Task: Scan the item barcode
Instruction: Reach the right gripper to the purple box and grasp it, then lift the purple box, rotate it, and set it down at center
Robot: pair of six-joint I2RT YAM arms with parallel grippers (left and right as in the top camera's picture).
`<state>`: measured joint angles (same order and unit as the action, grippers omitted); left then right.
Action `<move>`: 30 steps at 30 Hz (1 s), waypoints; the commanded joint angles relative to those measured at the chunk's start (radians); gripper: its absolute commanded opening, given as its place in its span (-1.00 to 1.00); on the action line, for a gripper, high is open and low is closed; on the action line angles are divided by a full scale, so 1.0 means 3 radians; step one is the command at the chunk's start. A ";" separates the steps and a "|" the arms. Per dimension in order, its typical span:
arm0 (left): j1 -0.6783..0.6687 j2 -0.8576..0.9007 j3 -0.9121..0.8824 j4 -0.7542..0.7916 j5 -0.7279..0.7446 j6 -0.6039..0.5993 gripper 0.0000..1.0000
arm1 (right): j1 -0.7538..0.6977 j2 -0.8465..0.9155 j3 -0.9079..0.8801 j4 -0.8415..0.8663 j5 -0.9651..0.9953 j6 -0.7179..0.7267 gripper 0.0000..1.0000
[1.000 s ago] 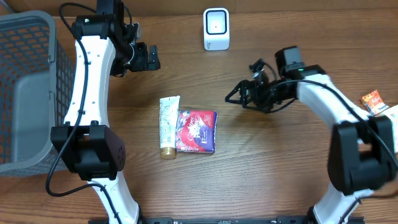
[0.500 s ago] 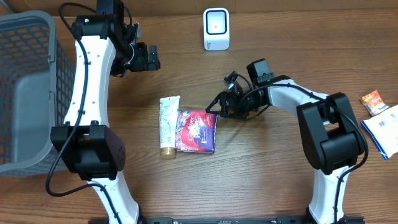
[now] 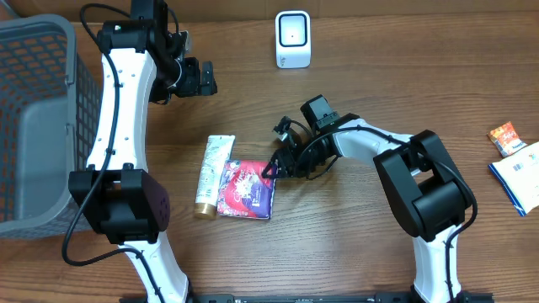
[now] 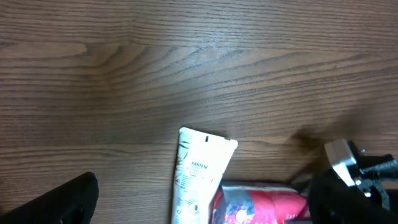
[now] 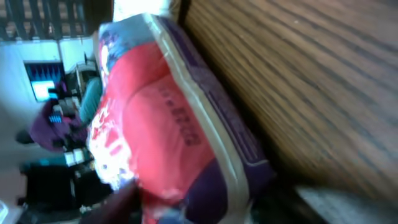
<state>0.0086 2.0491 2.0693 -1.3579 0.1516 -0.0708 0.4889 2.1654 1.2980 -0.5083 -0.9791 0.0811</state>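
Overhead, the right tool (image 3: 271, 168) meets the red-and-purple plastic packet (image 3: 246, 190); its wrist view shows mostly packet, and I cannot tell whether it grips.

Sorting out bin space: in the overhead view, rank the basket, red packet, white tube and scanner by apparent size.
1. basket
2. red packet
3. white tube and scanner, too alike to rank.

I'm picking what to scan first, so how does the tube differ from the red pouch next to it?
The tube is white, long and narrow; the pouch is red and purple, squarish and wider. The right gripper sits at the pouch's corner, away from the tube. Both lie flat on the table, side by side.
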 commanded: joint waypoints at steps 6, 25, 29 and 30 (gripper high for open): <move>0.0014 -0.0052 0.0046 0.0004 -0.0018 0.0075 0.99 | -0.0083 0.0020 0.0003 0.0081 0.0010 -0.0023 -0.83; 0.0014 -0.0052 0.0046 0.0004 -0.0018 0.0075 1.00 | -0.0776 -0.0559 0.0547 -0.1489 -0.0511 0.1530 -0.92; 0.0014 -0.0052 0.0046 0.0004 -0.0018 0.0075 1.00 | -0.1080 -0.0591 0.0547 -0.2022 -0.0632 0.1974 -0.93; 0.0014 -0.0052 0.0046 0.0004 -0.0018 0.0075 1.00 | -0.1137 -0.0591 0.0543 -0.2178 -0.0617 0.2026 -0.92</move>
<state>0.0086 2.0491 2.0693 -1.3582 0.1516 -0.0708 0.1947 2.0125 1.4460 -1.0859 -1.1168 0.5388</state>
